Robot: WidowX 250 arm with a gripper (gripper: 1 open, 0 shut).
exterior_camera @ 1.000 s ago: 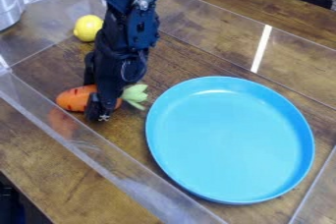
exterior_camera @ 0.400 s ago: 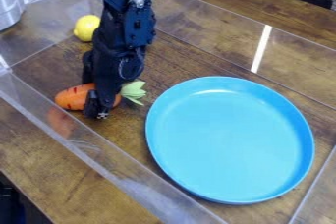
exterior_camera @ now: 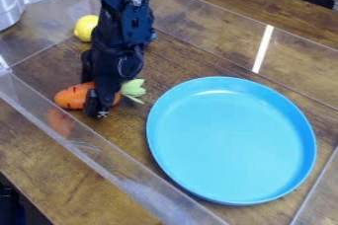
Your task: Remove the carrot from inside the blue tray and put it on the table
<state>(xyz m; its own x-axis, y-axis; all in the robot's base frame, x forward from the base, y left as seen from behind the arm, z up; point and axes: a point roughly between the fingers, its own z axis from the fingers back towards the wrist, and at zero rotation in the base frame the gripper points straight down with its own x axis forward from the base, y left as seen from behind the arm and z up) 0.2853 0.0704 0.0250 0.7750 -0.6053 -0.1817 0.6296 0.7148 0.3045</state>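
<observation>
The gripper (exterior_camera: 101, 106) is clamped on the carrot (exterior_camera: 79, 96), on the table (exterior_camera: 199, 32) left of the tray (exterior_camera: 232, 138). The carrot's long axis runs left-right across the jaws.

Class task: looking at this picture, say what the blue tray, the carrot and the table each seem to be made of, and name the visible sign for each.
The blue tray: probably plastic, smooth and evenly bright blue with a soft sheen.
The carrot: likely moulded plastic or rubber, a toy; flat orange colour with a pale green top. The look leaves it open.
The table: seemingly wood, dark brown planks with grain, glossy enough to show a white reflection.
</observation>
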